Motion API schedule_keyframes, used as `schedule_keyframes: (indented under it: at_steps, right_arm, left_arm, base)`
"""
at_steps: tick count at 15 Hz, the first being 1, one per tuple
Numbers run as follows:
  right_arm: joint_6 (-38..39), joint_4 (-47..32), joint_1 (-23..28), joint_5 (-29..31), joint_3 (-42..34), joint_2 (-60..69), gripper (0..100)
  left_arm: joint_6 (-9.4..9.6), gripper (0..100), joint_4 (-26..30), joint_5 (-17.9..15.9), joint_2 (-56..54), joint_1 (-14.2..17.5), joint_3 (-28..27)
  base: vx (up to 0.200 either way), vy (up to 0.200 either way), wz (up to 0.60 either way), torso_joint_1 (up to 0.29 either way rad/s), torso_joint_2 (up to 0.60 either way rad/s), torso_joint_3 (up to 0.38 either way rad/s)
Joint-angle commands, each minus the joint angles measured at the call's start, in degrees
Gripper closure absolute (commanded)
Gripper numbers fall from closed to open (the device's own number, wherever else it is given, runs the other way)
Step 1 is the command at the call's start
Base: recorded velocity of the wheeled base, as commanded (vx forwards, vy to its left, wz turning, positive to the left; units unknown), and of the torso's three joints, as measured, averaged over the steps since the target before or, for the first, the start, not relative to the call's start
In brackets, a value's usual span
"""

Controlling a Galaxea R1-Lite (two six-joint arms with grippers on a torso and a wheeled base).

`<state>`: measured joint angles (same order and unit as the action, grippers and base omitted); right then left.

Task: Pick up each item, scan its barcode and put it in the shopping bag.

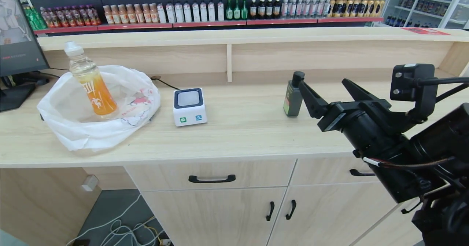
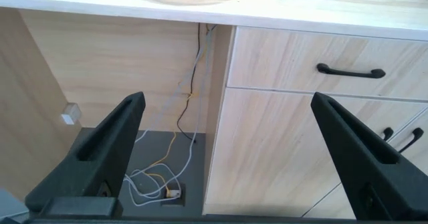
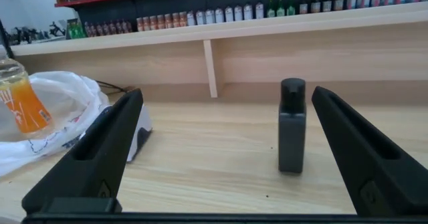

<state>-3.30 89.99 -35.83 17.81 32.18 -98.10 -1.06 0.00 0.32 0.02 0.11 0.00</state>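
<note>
A dark green bottle with a black cap point(image 1: 292, 99) point(image 3: 291, 127) stands upright on the wooden counter point(image 1: 242, 128), right of centre. My right gripper point(image 1: 327, 87) point(image 3: 227, 97) hovers just right of it, open, with one finger beside the bottle's cap and nothing held. The white scanner cube point(image 1: 189, 106) point(image 3: 139, 134) sits mid-counter. Left of it lies the white shopping bag point(image 1: 73, 128) point(image 3: 67, 93) holding an upright orange drink bottle point(image 1: 91, 83) point(image 3: 20, 97). My left gripper point(image 2: 229, 103) is open and empty in front of the counter edge, facing the cabinet front.
A monitor point(image 1: 14, 37) stands at the counter's far left. A raised ledge point(image 1: 234, 37) runs along the back, with shelves of bottles point(image 1: 205, 11) behind. Drawers and doors with black handles point(image 1: 211, 179) point(image 2: 350, 71) lie below; cables point(image 2: 160, 177) trail on the floor.
</note>
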Motion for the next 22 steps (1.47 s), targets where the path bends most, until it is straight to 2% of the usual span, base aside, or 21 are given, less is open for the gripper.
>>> schedule_keyframes:
  at_steps: [1,2,7,9,13,22]
  right_arm:
    - [-0.1,0.0,1.5,-0.1,0.3,-1.0,0]
    - [-1.7,0.0,3.8,-0.1,1.0,-2.0,0]
    - [-2.3,-0.3,6.8,-2.3,3.4,-5.8,0]
    - [-1.4,-4.6,9.3,-4.1,8.5,-9.0,0]
    - [1.5,-10.5,11.0,-4.6,14.4,-12.7,0]
    - [2.7,-13.9,15.1,-7.7,26.3,-23.4,0]
  left_arm:
    - [0.01,0,0.0,0.0,0.0,0.0,0.0]
    - [0.01,0,0.0,0.0,0.0,0.0,0.0]
    - [0.36,0,0.0,0.0,0.0,0.0,0.0]
    - [0.36,0,0.0,0.0,0.0,0.0,0.0]
    - [0.36,0,0.0,0.0,0.0,0.0,0.0]
    - [0.36,0,0.0,0.0,0.0,0.0,0.0]
  base:
    - [0.000,0.000,0.00,0.000,0.00,0.000]
    - [0.000,0.000,0.00,0.000,0.00,0.000]
    - [0.000,0.000,0.00,0.000,0.00,0.000]
    - [0.000,0.000,0.00,0.000,0.00,0.000]
    - [0.000,0.000,0.00,0.000,0.00,0.000]
    - [0.000,0.000,0.00,0.000,0.00,0.000]
